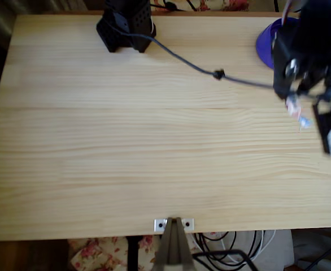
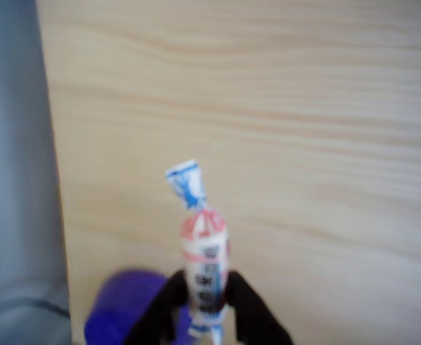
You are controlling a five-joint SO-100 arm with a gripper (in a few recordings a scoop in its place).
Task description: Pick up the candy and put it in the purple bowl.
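Candy held above the table, near the bowl.
Wooden table (image 1: 126,141); purple bowl (image 1: 265,44) at its far right edge in the overhead view. Gripper (image 2: 205,305) clamps the wrapped candy (image 2: 202,259), twisted end free, just beside the bowl.

Pale wooden table (image 1: 126,147); black cable (image 1: 194,65) across it; floral fabric (image 1: 98,254) below edge.

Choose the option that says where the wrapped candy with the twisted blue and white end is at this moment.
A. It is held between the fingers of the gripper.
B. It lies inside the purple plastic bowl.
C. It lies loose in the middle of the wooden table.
A: in the wrist view the black gripper is shut on the wrapped candy, above the wooden table, with the purple plastic bowl beside it.
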